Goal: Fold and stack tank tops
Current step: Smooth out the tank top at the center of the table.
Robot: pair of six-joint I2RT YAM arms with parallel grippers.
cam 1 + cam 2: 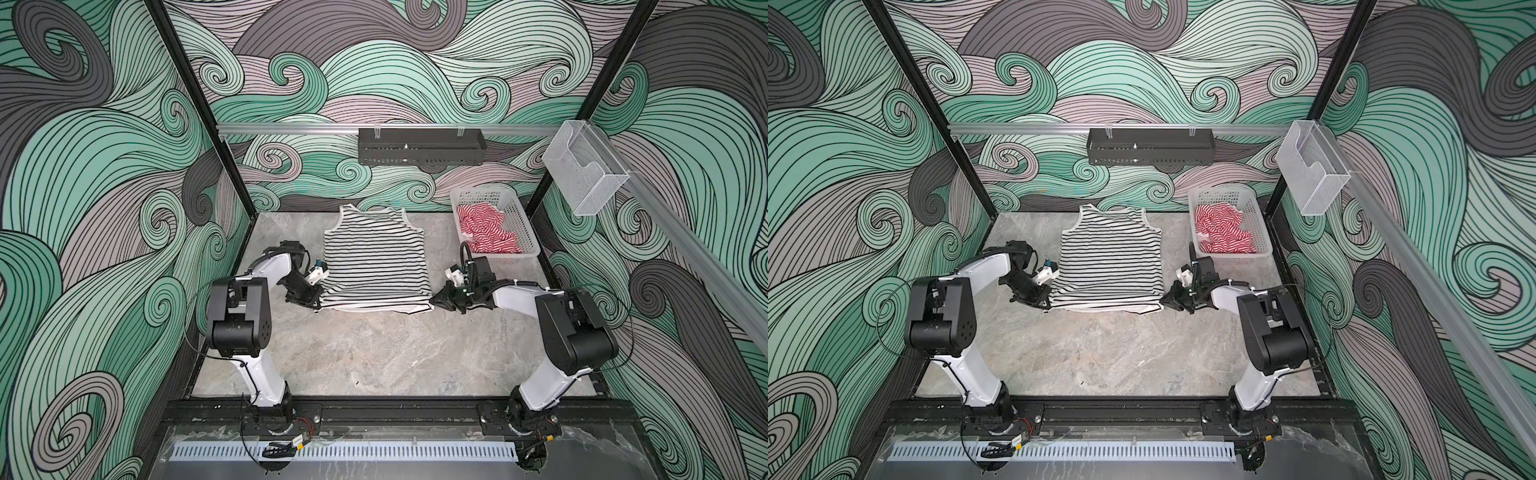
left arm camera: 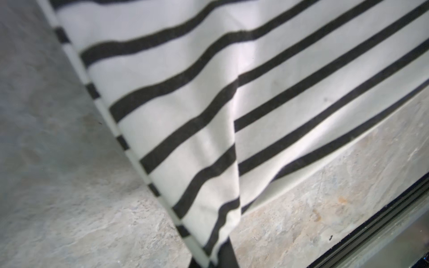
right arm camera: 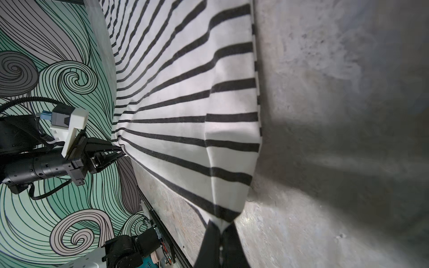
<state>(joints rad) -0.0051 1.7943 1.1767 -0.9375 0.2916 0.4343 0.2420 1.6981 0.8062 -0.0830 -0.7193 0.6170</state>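
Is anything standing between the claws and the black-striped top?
Nothing visible. The left claw and the right claw are each shut on a hem corner of the top.

You get bare table point(image 1: 374, 353) on near side of striped top point(image 1: 374, 257); basket point(image 1: 505, 261) sits to the right of its far-right corner.

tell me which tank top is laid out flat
The black-and-white top: it lies spread out on the table, its hem corners pinched by the left gripper and right gripper. The red-and-white top is crumpled in the basket.
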